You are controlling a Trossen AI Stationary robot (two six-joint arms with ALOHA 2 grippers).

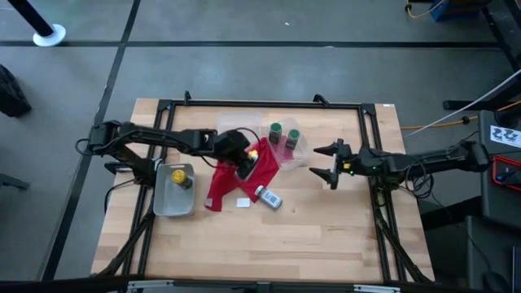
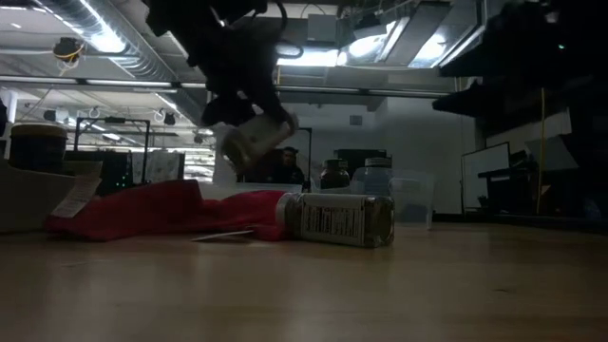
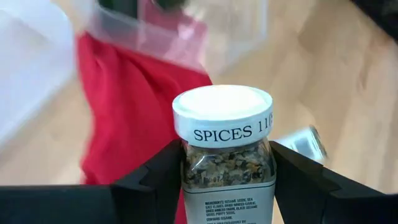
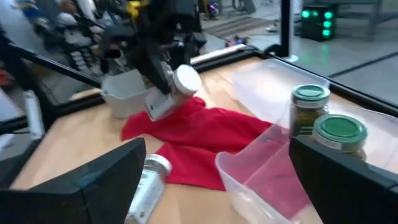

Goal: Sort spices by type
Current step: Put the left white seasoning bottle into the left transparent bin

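Observation:
My left gripper (image 1: 244, 165) is shut on a white-capped, silver-grey spice jar (image 3: 227, 149) above the red cloth (image 1: 236, 179); the jar also shows in the low view (image 2: 252, 141). A second silver-grey jar (image 1: 269, 197) lies on its side on the table beside the cloth. Two green-capped jars (image 1: 276, 130) (image 1: 292, 137) stand upright in a clear tub (image 4: 261, 168). A yellow-capped jar (image 1: 181, 177) stands in a tub (image 1: 167, 202) at the left. My right gripper (image 1: 324, 163) is open and empty, to the right of the clear tub. My left gripper pinches the jar's glass body just below the white cap (image 3: 186, 165) between its two fingers (image 3: 155, 180), one on each side. The jar is lifted clear of the cloth and tilted, its cap end higher (image 2: 237, 150).
A small white card (image 1: 242, 202) lies on the table near the cloth's front edge. A dark frame (image 1: 260, 104) runs round the table. Bare wood (image 1: 269, 244) lies toward the near edge.

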